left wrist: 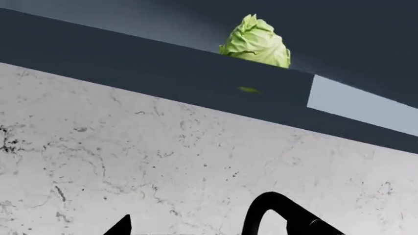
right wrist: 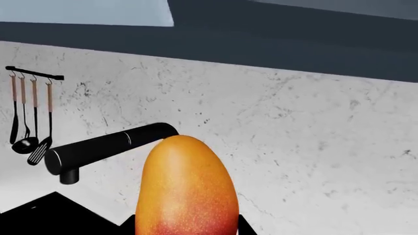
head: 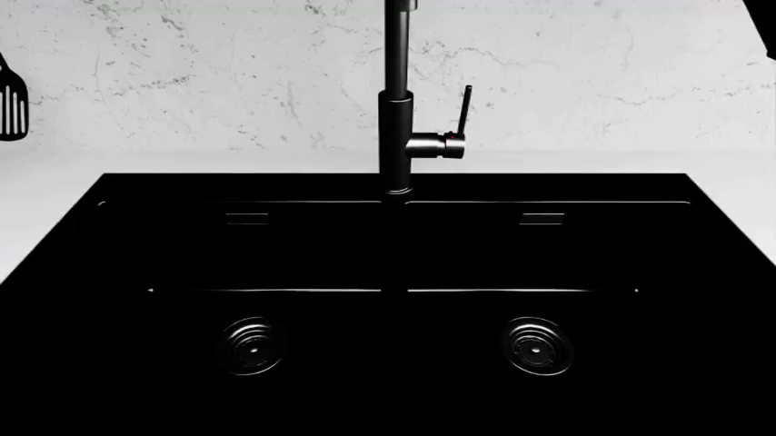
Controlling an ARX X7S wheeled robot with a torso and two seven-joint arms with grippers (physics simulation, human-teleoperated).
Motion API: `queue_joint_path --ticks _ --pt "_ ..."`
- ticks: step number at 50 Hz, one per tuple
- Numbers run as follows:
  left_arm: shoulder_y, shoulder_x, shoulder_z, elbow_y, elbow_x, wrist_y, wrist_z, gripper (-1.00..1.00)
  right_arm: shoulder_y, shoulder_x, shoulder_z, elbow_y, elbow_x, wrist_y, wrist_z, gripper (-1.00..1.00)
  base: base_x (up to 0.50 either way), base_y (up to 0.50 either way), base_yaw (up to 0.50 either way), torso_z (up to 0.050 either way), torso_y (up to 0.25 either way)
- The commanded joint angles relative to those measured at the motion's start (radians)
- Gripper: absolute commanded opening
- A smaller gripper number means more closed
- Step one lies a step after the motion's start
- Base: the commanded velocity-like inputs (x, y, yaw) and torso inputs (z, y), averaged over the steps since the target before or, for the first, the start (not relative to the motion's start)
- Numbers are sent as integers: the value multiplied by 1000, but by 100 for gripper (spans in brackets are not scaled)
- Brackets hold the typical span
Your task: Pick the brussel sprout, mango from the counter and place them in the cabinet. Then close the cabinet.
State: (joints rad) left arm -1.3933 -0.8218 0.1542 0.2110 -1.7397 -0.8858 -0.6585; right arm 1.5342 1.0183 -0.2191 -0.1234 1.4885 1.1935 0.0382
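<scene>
The brussel sprout (left wrist: 256, 41), a pale green leafy ball, sits on the floor of the dark cabinet (left wrist: 163, 68) above the marbled wall. My left gripper (left wrist: 189, 230) is below it and apart from it, open, with only wall and the faucet showing between its fingers. The mango (right wrist: 186, 188), orange-yellow going red at its base, stands between the dark fingers of my right gripper (right wrist: 186, 227), which is shut on it. The cabinet's dark underside (right wrist: 294, 44) runs above the mango. The white counter (head: 733, 182) surrounds the sink; a dark bit of my right gripper shows at the top right corner of the head view.
A black double-basin sink (head: 388, 272) fills the counter, with a tall black faucet (head: 397, 100) at its back. The faucet spout (right wrist: 104, 149) lies close beside the mango. Utensils hang from a rail (right wrist: 33, 74) on the wall, and a spatula (head: 10, 104) hangs at the left.
</scene>
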Motion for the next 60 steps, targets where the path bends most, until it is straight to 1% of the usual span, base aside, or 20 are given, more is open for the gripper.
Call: queue_joint_path --ticks 1,10,17,26,42,47,52,60 --pt "38 -18 13 -21 104 18 5 100 -22 44 60 -32 34 -17 24 -100 0 0 -3 0 0" --pt "43 -26 18 -28 132 22 12 100 -51 106 134 -52 100 -39 56 -100 0 0 0 0 1" --pt "48 -26 20 -36 143 27 15 100 -47 103 159 -40 133 -57 49 -100 0 0 0 0 0" --pt "50 -28 20 -42 147 30 10 100 -16 65 171 -5 180 -76 36 -100 0 0 0 1 0" --pt "48 -24 21 -46 145 35 4 100 88 -40 111 61 273 -48 10 -100 0 0 0 0 1" --pt "51 -22 24 -46 152 37 8 100 152 -78 82 83 251 -42 -5 -100 0 -1 -1 0 0" --pt "55 -22 24 -44 152 39 8 100 250 -115 27 111 170 -20 -54 -100 0 0 0 0 0" --pt "64 -25 22 -38 150 42 8 100 403 -181 -83 183 -18 -17 -167 -100 0 0 0 0 0"
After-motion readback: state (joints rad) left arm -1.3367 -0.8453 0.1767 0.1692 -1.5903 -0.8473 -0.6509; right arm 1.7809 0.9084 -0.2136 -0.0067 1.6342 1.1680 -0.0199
